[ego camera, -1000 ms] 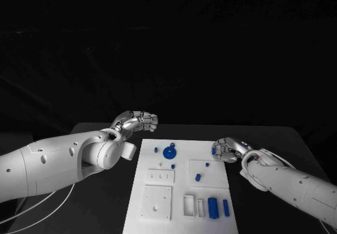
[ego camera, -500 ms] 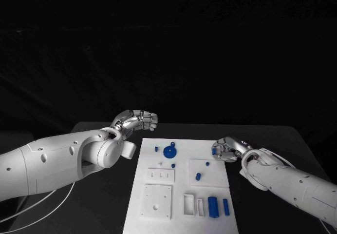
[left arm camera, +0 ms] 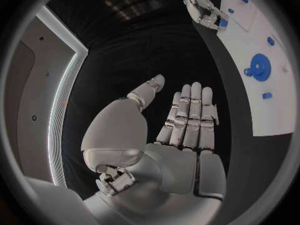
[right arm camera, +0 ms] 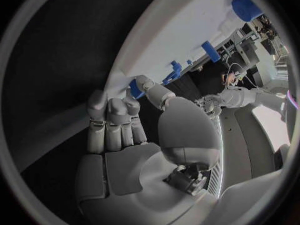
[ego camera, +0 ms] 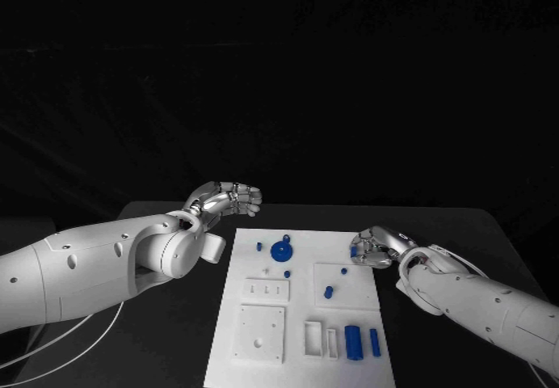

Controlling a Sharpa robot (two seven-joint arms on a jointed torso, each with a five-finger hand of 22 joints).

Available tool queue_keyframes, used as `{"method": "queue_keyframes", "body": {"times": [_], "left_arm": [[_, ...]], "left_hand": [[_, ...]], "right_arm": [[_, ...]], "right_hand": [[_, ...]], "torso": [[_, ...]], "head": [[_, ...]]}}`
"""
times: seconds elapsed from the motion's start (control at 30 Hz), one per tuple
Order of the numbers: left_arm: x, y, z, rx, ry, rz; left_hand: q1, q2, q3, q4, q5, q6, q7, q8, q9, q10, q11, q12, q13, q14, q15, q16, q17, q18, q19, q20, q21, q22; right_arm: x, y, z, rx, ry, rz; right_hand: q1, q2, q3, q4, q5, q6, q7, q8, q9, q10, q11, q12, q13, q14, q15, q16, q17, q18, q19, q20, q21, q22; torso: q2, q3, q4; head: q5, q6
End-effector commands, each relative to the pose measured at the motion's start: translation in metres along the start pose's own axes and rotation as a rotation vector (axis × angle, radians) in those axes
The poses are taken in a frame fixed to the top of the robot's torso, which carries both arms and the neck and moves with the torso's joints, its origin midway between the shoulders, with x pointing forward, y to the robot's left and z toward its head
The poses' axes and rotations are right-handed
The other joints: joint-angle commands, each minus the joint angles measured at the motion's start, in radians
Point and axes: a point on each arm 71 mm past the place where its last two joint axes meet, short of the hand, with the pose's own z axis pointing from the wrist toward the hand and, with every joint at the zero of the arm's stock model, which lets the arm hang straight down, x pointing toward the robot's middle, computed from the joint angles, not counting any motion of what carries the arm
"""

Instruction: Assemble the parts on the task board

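Observation:
The white task board [ego camera: 250, 263] lies in the middle of the table. On it are a round blue disc [ego camera: 281, 252], small blue pegs [ego camera: 327, 293] and two longer blue pieces [ego camera: 353, 343] near the front edge. My right hand [ego camera: 375, 246] is at the board's right edge, far end. Its thumb and a finger pinch a small blue part [ego camera: 354, 251] [right arm camera: 136, 88] right against the board's rim [right arm camera: 181, 30]. My left hand [ego camera: 227, 200] [left arm camera: 187, 120] hovers off the board's far left corner, fingers straight and holding nothing. The left wrist view shows the disc [left arm camera: 259, 66] and the right hand [left arm camera: 203, 7].
White raised blocks [ego camera: 258, 333] and a slotted holder [ego camera: 314, 339] stand on the board's near half. Black table surface runs along both sides of the board. Other blue parts [right arm camera: 210, 51] stand further along the board in the right wrist view.
My right hand has closed slightly on the small blue part. The left arm has not moved.

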Motion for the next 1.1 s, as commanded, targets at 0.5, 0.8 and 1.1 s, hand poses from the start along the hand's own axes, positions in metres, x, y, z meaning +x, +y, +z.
{"method": "queue_keyframes", "body": {"times": [0.5,0.8,1.1], "left_arm": [[0.009,0.006,0.003,-0.087,0.125,0.084],[0.014,0.016,0.007,-0.212,0.153,0.169],[0.029,0.028,0.013,-0.352,0.240,0.270]], "left_hand": [[-0.079,0.009,-0.028,0.039,-0.022,0.093,-0.035,0.035,0.017,0.128,-0.060,0.054,0.037,0.089,-0.039,0.055,0.040,0.025,0.062,-0.037,0.052,0.024],[-0.109,0.007,-0.041,0.056,-0.048,0.099,-0.034,0.009,0.004,0.185,-0.089,0.080,0.088,0.146,-0.085,0.143,0.111,0.016,0.114,-0.083,0.118,0.025],[-0.185,-0.025,-0.067,0.128,-0.100,0.121,-0.052,-0.007,-0.004,0.240,-0.121,0.155,0.183,0.174,-0.131,0.275,0.190,0.011,0.148,-0.132,0.216,0.026]], "right_arm": [[-0.030,0.020,0.010,-0.018,-0.028,-0.043],[-0.039,0.046,0.017,-0.049,0.013,-0.095],[-0.033,0.097,0.015,-0.086,0.038,-0.184]], "right_hand": [[-0.044,0.005,0.000,0.001,0.061,0.057,0.010,0.014,0.023,0.011,-0.018,0.005,-0.001,0.001,-0.020,0.000,0.010,0.075,0.016,-0.012,0.012,0.016],[-0.059,0.002,-0.008,0.006,0.061,0.057,0.010,0.013,0.026,0.011,-0.019,0.005,0.000,0.002,-0.021,0.001,0.012,0.075,0.019,-0.014,0.012,0.015],[-0.052,-0.018,0.006,0.013,0.040,0.060,0.007,0.012,0.030,0.013,-0.021,0.006,0.001,0.003,-0.024,0.000,0.015,0.075,0.025,-0.020,0.011,0.013]], "torso": [[-0.004,-0.0016,-0.0020],[-0.014,0.0003,-0.0110],[-0.042,0.0002,-0.0201]], "head": [[-0.003,0.009],[-0.001,0.021],[0.016,0.021]]}}
